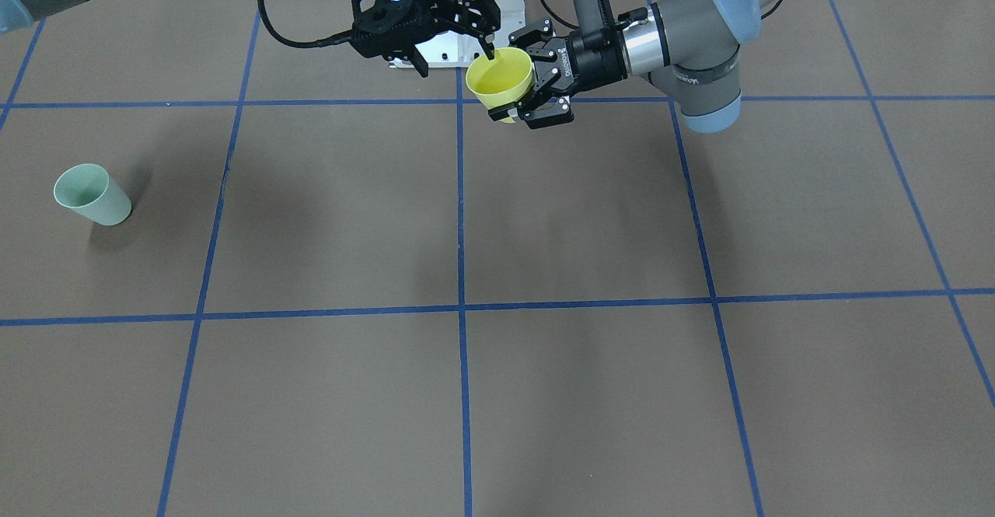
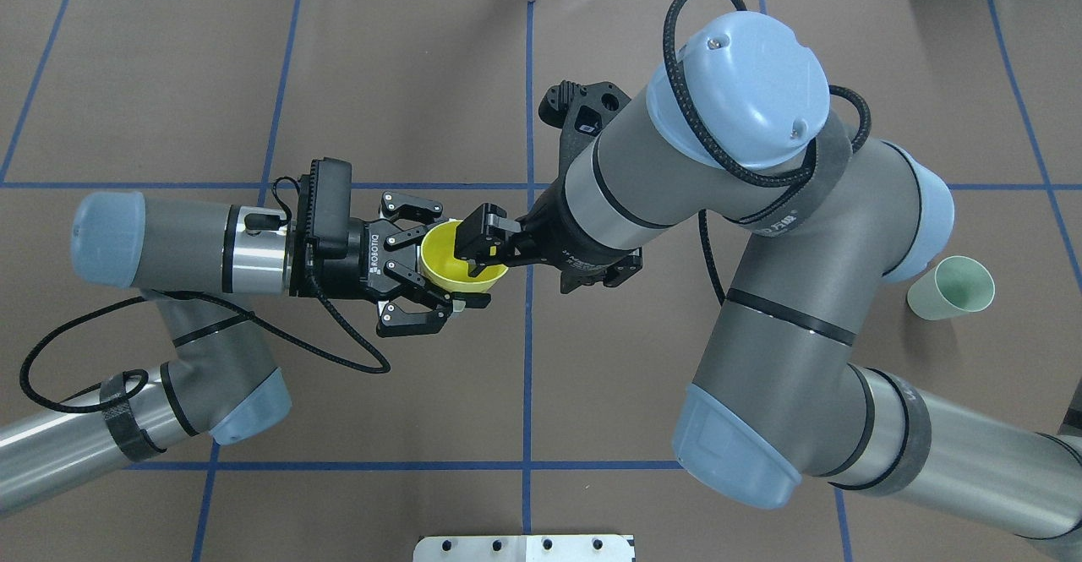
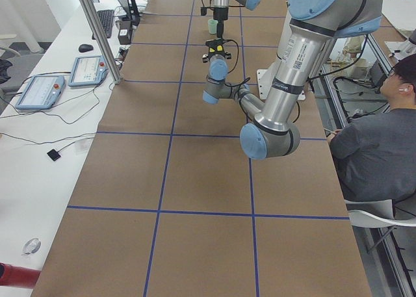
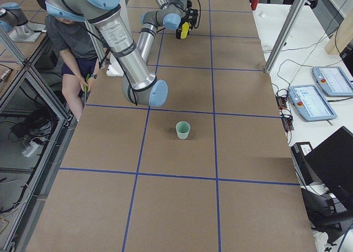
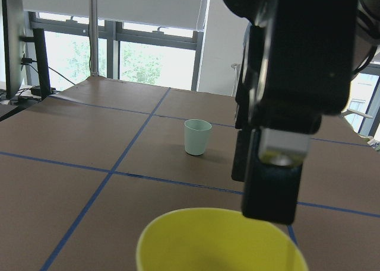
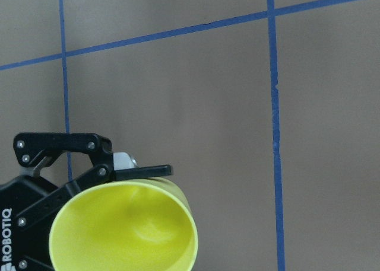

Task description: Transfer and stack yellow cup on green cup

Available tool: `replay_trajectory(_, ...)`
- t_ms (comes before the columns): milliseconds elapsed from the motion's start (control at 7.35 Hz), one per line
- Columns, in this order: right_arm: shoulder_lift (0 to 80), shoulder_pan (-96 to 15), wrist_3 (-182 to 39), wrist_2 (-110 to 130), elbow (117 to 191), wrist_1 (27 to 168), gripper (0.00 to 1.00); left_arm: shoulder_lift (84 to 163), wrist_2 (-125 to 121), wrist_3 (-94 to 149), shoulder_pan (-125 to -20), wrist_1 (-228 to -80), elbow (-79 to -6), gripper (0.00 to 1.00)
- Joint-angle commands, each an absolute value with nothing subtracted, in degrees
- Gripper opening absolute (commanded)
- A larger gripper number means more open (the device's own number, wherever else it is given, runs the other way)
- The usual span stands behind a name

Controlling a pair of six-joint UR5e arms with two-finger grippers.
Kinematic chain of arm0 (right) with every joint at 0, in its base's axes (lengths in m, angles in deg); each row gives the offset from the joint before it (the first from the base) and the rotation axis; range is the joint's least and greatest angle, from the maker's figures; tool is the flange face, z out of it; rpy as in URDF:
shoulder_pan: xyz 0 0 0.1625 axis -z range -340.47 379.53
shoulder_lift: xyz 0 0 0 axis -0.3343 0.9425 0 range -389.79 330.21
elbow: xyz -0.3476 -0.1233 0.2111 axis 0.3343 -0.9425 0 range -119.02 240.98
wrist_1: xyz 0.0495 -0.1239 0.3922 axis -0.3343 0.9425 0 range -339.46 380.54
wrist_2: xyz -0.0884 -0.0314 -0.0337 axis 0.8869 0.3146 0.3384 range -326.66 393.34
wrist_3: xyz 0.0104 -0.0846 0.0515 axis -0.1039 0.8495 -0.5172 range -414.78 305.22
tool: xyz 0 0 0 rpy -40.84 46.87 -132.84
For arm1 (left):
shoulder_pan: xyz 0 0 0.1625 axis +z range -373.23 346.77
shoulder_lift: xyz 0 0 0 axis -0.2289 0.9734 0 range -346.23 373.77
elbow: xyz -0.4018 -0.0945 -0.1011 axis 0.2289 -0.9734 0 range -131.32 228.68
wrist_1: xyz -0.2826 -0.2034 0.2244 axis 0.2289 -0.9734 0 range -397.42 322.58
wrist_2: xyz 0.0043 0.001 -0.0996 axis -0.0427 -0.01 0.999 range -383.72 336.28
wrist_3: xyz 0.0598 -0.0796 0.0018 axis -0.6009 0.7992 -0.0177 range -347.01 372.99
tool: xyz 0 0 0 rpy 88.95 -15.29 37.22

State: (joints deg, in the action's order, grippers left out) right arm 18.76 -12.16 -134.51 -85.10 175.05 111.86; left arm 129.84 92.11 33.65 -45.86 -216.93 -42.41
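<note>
The yellow cup [image 1: 501, 78] hangs upright in the air over the table's middle, near my base. My left gripper [image 2: 456, 264] reaches in sideways, and its fingers stand on both sides of the cup's body, shut on it. My right gripper [image 2: 483, 249] comes down on the rim. One fingertip [image 5: 270, 191] is inside the cup and the other is behind the wall, not yet pinching it. The cup's inside fills the lower left of the right wrist view [image 6: 124, 229]. The green cup [image 1: 93, 194] stands upright alone, far out on my right side [image 2: 951, 289], and also shows in the left wrist view [image 5: 197, 136].
The brown table is marked with a blue tape grid. A white mount plate [image 2: 524, 548] sits at my base. A seated operator [image 3: 377, 147] is beside the table. Pendant tablets [image 4: 314, 100] and cables lie on the white side benches.
</note>
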Motion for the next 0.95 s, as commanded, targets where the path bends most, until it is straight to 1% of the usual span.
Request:
replay_trajectory(0,18.55,-12.2,-134.32,-85.39,175.23,111.86,0.99,129.44,92.12,33.56,-45.75,-219.96,-42.29,0.0)
replay_trajectory(272,18.55,-12.2,-134.32,-85.4,175.41,111.86,0.98,128.99,92.12,33.56,-45.75,-222.6,-42.2,0.0)
replay_trajectory(816,17.94,-12.2,-134.76,-85.48,174.8,111.86,0.96,128.99,92.03,33.3,-45.75,-222.78,-42.29,0.0)
